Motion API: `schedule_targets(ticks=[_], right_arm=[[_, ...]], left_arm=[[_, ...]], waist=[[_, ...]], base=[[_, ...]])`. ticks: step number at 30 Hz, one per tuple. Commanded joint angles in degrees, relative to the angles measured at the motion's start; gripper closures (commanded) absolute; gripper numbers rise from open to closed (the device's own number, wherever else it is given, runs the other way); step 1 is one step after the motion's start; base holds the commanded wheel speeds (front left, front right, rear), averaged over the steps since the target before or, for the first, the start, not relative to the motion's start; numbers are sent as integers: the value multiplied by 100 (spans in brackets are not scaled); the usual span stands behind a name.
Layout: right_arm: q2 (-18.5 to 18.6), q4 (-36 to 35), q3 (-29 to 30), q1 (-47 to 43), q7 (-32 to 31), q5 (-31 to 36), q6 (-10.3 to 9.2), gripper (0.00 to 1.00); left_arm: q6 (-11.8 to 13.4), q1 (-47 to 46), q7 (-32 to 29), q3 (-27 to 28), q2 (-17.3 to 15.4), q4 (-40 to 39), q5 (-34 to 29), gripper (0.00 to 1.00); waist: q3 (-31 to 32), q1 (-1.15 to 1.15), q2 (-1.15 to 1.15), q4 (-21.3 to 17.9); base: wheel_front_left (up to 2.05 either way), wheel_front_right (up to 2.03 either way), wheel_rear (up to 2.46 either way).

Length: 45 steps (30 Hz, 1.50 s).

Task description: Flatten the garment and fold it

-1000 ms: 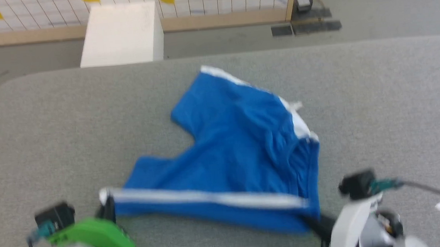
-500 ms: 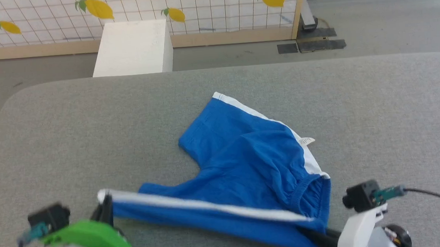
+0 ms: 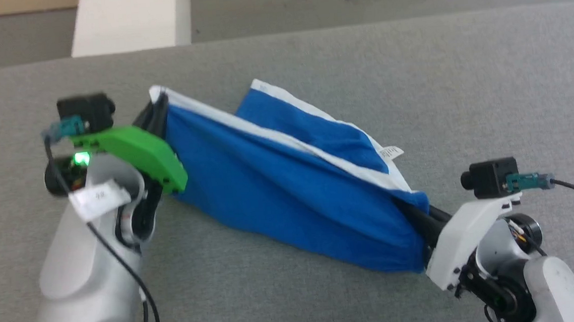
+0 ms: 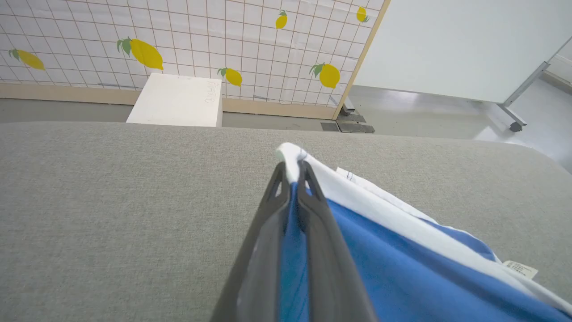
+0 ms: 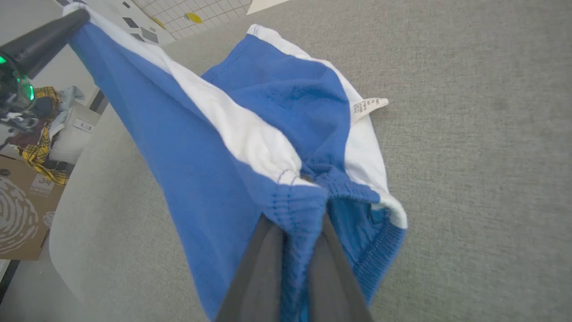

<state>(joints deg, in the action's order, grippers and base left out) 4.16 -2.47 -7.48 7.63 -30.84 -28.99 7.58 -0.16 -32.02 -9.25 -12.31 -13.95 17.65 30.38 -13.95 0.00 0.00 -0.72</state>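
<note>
Left gripper (image 3: 159, 101) (upper left) and right gripper (image 3: 414, 211), jaws clamped on the garment (image 3: 279, 192), stretch it; lowering flat seems next.

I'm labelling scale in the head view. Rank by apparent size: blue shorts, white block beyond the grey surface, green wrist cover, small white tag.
1. Bright blue fabric shorts
2. White rectangular block, though cropped by the frame
3. Green plastic cover on the left wrist
4. Small white tag

The shorts (image 3: 280, 202) are bright blue, with white trim (image 3: 265, 132) and a white tag (image 3: 390, 152). My left fingers (image 4: 263, 241) are dark grey. The table (image 3: 463, 78) is flecked grey, and the wall (image 4: 201, 36) is a white grid with yellow lemons (image 4: 145, 53).
</note>
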Motion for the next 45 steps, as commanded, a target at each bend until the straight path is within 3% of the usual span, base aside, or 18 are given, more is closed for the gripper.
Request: schedule_targets(ticks=[1, 11, 24, 25, 26, 27, 38, 45], right_arm=[[-35, 64, -23, 125, 77, 37, -9, 100], [-119, 419, -82, 545, 447, 43, -9, 100], [-127, 718, -232, 662, 649, -60, -9, 100], [-127, 732, -248, 679, 682, -61, -9, 90], [-127, 746, -260, 684, 697, -63, -9, 53], [-127, 756, -269, 681, 716, -47, -9, 0], [-128, 75, 109, 64, 911, 681, -9, 0], [-128, -676, 334, -658, 221, 1756, -9, 0]], left_arm=[[-58, -265, 38, -37, -8, 163, -65, 100], [-373, -1618, 158, -357, -6, 1369, -331, 100], [-527, -2123, 104, -737, 70, 2340, -434, 100], [-497, -2136, 88, -732, 75, 2420, -426, 100], [-476, -2142, 91, -726, 81, 2473, -418, 57], [-451, -2155, 157, -716, 81, 2514, -421, 0], [-462, -1966, 808, -491, 28, 2518, -181, 0], [-525, -1199, 1968, -373, -308, 1611, -251, 0]], waist=[[-541, 0, 0, -375], [-1246, 0, 0, -860], [-1489, 0, 0, -1064], [-1472, 0, 0, -1071], [-1452, 0, 0, -1073], [-1412, 0, 0, -1066], [-661, 0, 0, -851], [-93, 0, 0, -609]], base=[[0, 0, 0], [0, 0, 0], [0, 0, 0], [0, 0, 0], [0, 0, 0], [0, 0, 0], [0, 0, 0], [0, 0, 0]])
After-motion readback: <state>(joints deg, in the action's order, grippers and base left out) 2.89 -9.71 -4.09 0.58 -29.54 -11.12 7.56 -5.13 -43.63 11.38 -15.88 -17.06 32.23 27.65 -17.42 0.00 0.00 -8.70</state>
